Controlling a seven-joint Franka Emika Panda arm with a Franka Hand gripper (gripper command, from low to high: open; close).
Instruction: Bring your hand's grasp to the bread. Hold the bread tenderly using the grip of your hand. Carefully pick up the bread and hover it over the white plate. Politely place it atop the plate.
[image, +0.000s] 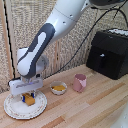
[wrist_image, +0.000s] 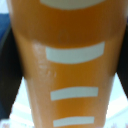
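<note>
Gripper (image: 28, 96) closed on bread (image: 30, 100), held low over white plate (image: 14, 111). Small bowl (image: 58, 88), pink cup (image: 79, 82) nearby on desk (image: 90, 110); black appliance (image: 108, 52) behind.

A light wooden table (image: 95, 102) of lengthwise planks carries everything. The white plate (image: 15, 110) lies flat near the table's front corner on the exterior view's left. A small white bowl (image: 58, 88) with orange-yellow food stands further in, near the plate but apart from it. A pink cup (image: 79, 82) stands just beyond the bowl. A black appliance (image: 107, 52) sits towards the far edge.
</note>
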